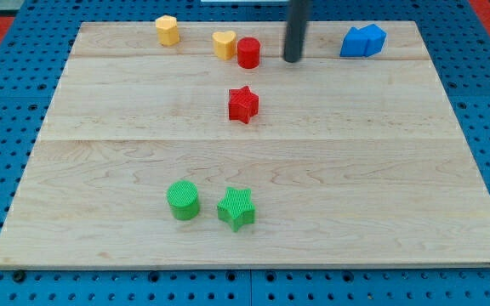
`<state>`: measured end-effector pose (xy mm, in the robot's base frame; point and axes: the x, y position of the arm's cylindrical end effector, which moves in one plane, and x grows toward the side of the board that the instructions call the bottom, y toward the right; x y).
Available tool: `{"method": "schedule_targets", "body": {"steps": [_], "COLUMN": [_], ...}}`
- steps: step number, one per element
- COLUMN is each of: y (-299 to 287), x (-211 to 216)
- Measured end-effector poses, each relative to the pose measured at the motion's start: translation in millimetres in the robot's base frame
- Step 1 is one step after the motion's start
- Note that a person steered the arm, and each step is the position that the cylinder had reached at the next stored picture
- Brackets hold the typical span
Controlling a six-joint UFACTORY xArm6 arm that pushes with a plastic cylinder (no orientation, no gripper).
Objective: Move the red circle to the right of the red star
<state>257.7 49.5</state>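
One rod was all you had: no pincer on this arm, so nothing could open or grip. My tip (292, 59) rested on the worktop (381, 195) near the view's top, just to the view's right of the red circle (247, 53) and apart from it. That circle touched the yellow heart (224, 44) on its left, with the red star (243, 104) below it. Since my tip stood on the circle's right, a push from there would likely send it leftward, away from the goal; you probably needed to come round behind it first.
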Motion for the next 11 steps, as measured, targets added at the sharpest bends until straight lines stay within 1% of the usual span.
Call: {"method": "schedule_targets", "body": {"steps": [1,2,3,4,5,6,7,8,9,10,11], "y": [-26,-69,-61,-87,-51,-39,-39,-22,10,-15,-28], "x": [-41,9,89,54,37,64,81,41,61,97,62]}}
